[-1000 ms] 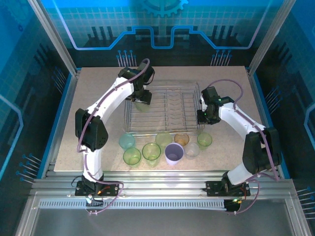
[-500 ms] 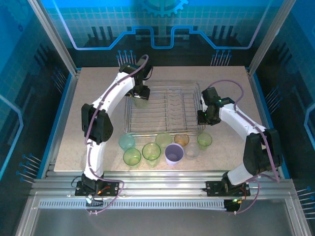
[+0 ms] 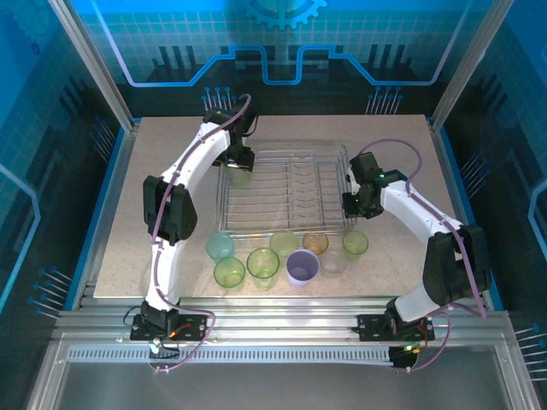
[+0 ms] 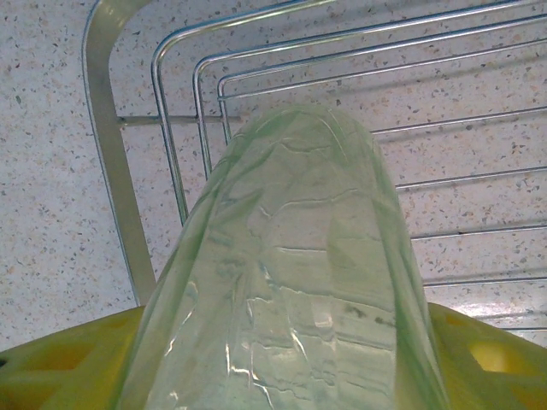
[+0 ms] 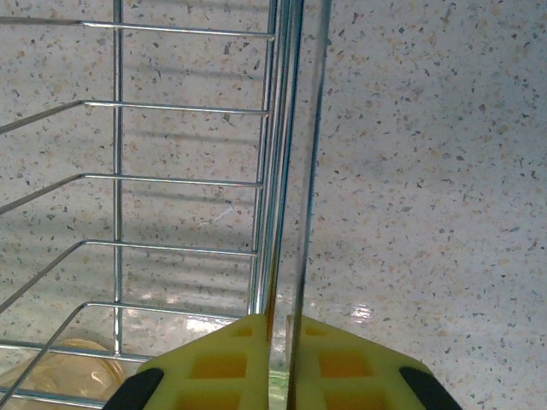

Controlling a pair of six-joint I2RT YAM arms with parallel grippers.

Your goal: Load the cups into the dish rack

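The left hand (image 3: 240, 164) is grasping a green cup (image 4: 291, 273) over the dish rack (image 4: 111, 162) corner, the right hand (image 5: 279, 337) is clenching the rim, and lowering the cup level looks wisest.

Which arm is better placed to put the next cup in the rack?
Left. The left tool holds a green cup over the dish rack's far-left corner; the right tool is clamped on its right rim, with no cup.

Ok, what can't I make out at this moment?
Left wrist: green cup covers left gripper fingertips and the rack beneath; contact unclear.
Right wrist: amber cup cut by bottom edge, behind rack wires.
Top: clear cup too faint to outline; right gripper jaws hidden under its wrist.
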